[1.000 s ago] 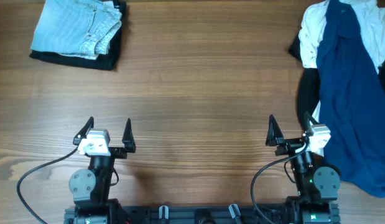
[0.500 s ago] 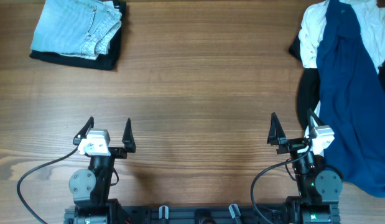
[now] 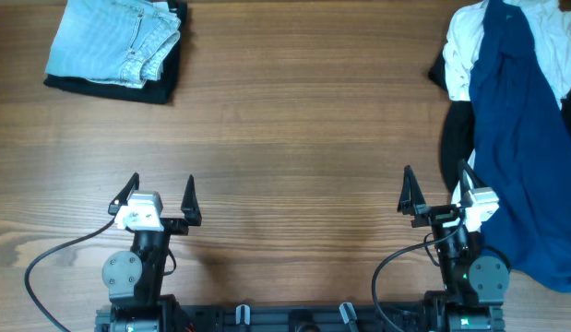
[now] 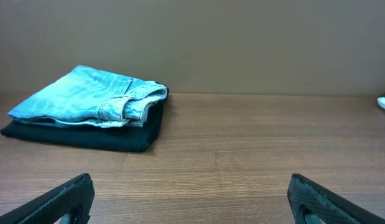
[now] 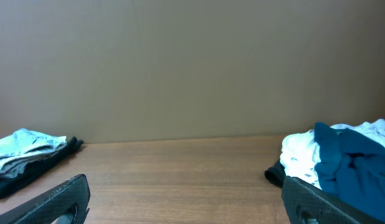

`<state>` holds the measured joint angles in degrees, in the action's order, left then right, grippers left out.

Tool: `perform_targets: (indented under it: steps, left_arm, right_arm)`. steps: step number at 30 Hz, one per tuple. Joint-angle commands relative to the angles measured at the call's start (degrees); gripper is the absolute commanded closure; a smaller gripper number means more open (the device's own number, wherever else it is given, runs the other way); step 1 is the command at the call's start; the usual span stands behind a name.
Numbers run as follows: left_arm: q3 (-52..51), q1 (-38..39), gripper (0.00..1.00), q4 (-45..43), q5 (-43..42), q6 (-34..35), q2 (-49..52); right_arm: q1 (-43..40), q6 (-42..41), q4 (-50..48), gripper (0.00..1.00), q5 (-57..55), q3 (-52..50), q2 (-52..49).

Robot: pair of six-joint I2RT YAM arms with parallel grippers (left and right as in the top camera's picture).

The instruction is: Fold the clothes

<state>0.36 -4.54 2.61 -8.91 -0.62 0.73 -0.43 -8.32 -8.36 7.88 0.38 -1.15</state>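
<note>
A pile of unfolded clothes lies at the table's right edge: a dark blue garment [image 3: 520,138] over a white one [image 3: 465,41] and a black one [image 3: 454,138]. The pile also shows in the right wrist view [image 5: 341,162]. A folded stack, light blue jeans [image 3: 114,39] on a black garment [image 3: 160,88], sits at the far left, and shows in the left wrist view [image 4: 92,102]. My left gripper [image 3: 159,195] is open and empty near the front edge. My right gripper [image 3: 437,189] is open and empty, its right finger beside the blue garment's edge.
The wooden table [image 3: 294,129] stretches between the folded stack and the pile. Cables [image 3: 54,254] loop from the grippers back along the arms. A plain wall [image 5: 192,62] stands behind the table.
My right gripper has shifted slightly to the right, toward the blue garment. The left arm and the clothes have not moved.
</note>
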Motion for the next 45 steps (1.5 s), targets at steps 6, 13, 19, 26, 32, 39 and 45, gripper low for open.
perform_targets:
  steps: [6, 13, 19, 26, 32, 39, 45]
  left_arm:
    - [-0.02, 0.15, 0.00, -0.46, -0.70, 1.60, -0.57]
    - [0.52, 0.15, 0.00, -0.46, -0.68, 1.57, -0.52]
    - [1.77, 0.15, 0.00, -0.39, -0.68, 1.57, -0.31]
    - [3.26, 0.15, 0.00, 0.31, -0.68, 1.62, 0.66]
    - [9.53, 0.15, 0.00, 1.99, -0.66, 2.89, 10.10]
    - [28.98, 0.15, 0.00, 12.76, -0.72, 3.06, 32.35]
    - [51.89, 0.15, 0.00, 31.65, -2.25, 3.04, 51.39]
  right_arm:
    - [0.24, -0.66, -1.42, 0.00, 0.24, -0.07, 0.50]
    - [0.24, -0.61, -1.51, 0.00, 0.22, -0.07, 0.50]
    - [0.24, -0.33, -1.51, 0.00, 0.22, -0.07, 0.50]
    - [0.24, 0.83, -1.55, 0.00, 0.26, -0.07, 0.17]
    - [0.24, 0.81, -1.53, 0.00, 1.16, 3.28, -4.83]
    - [0.24, 0.90, -1.51, 0.00, 3.78, 16.09, -24.15]
    - [0.24, 2.51, 0.52, 0.00, 10.51, 32.87, -45.66]
